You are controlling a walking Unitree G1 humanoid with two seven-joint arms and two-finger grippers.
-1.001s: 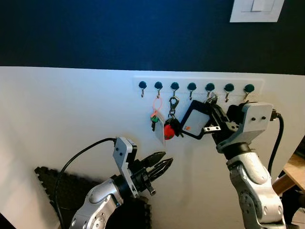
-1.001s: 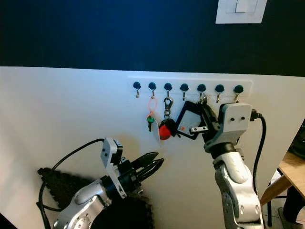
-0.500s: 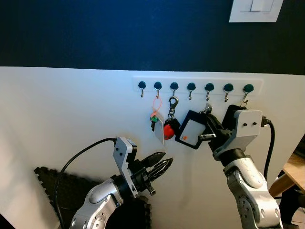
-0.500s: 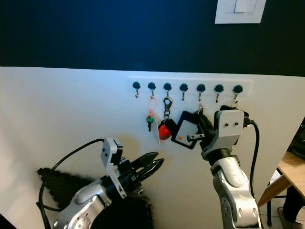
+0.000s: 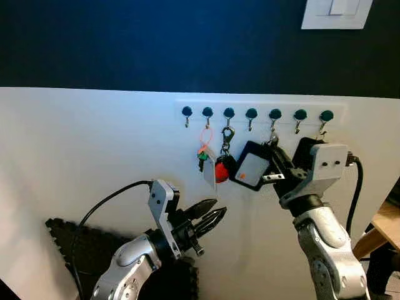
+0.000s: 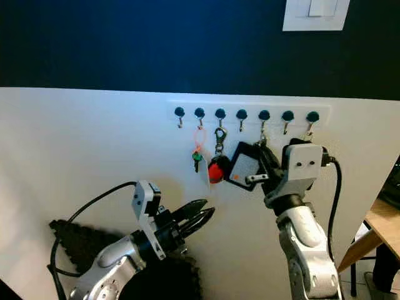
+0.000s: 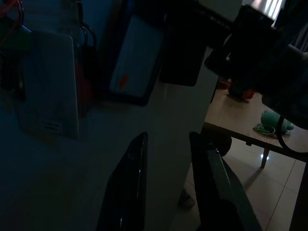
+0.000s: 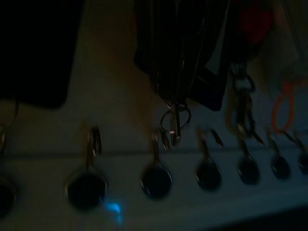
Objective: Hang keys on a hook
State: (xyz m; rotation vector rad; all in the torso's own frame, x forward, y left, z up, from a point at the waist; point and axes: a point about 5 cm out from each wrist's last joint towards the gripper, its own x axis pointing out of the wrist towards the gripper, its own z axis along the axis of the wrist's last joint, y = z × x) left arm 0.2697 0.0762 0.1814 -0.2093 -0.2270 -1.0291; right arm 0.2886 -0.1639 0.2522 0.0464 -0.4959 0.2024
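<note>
Left eye view: row of seven dark-knobbed hooks (image 5: pixel 251 114) on the white lower wall (image 5: pixel 94 156), dark blue wall above w/ a light switch (image 5: pixel 337 12) top right. Right gripper (image 5: pixel 272 164) is raised to the rack, fingers closed on the keys (image 5: pixel 253 169), a black-framed tag w/ white card and orange mark. The tag's ring (image 8: pixel 174 120) sits right at the fifth hook from the left (image 5: pixel 275 116); can't tell from the dim right wrist view whether it is actually over the hook. To the left, another bunch already hangs: orange loop w/ green key (image 5: pixel 203 152) on 2nd hook, clip w/ red fob (image 5: pixel 221 171) on 3rd, white tag beside them. Left gripper (image 5: pixel 211 222) is low, well below the rack, fingers slightly apart, holding nothing. Black mat (image 5: pixel 69 244) lies lower left.
</note>
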